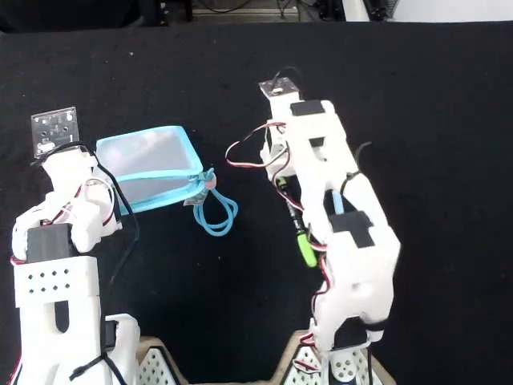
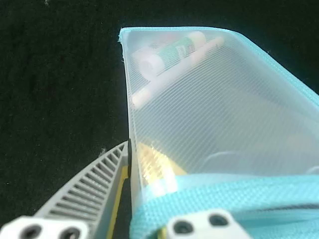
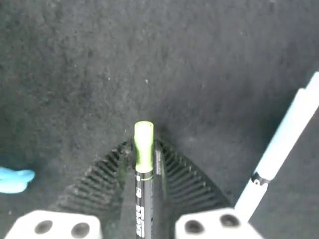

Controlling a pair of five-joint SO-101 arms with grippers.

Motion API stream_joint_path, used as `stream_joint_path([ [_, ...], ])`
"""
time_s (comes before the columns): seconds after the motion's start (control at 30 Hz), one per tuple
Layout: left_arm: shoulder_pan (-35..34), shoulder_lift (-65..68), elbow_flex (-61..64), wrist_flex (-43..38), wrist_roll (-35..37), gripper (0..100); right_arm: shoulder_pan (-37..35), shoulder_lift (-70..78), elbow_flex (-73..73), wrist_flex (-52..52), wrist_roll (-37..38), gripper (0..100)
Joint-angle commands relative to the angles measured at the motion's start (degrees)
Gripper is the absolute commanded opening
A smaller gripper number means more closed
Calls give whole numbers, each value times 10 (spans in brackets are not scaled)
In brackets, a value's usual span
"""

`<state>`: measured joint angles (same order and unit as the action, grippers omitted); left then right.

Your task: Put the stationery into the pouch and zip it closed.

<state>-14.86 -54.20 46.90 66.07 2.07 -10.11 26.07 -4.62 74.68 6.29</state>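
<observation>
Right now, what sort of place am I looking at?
Probably a robotics test bench in a lab or workshop: two white arms at a black-covered table, the left hand holding a blue pouch, the right hand a green marker, cables along the far edge.

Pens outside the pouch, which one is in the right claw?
The black marker with the lime-green cap, gripped in the right claw. The other, a white and light-blue pen, lies loose on the black table beside it.

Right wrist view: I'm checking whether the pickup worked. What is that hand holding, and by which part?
The right hand grips the marker by its green cap; the cap's tip pokes out in front.
</observation>
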Motion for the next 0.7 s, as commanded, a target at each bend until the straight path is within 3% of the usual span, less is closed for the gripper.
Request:
stream_joint_path([
  [0.0, -1, 0, 1, 0, 4, 36, -7, -71, 19, -11, -11, 10],
  [0.67, -1, 0, 7, -4, 4, 36, -4, -153, 74, -8, -29, 11],
])
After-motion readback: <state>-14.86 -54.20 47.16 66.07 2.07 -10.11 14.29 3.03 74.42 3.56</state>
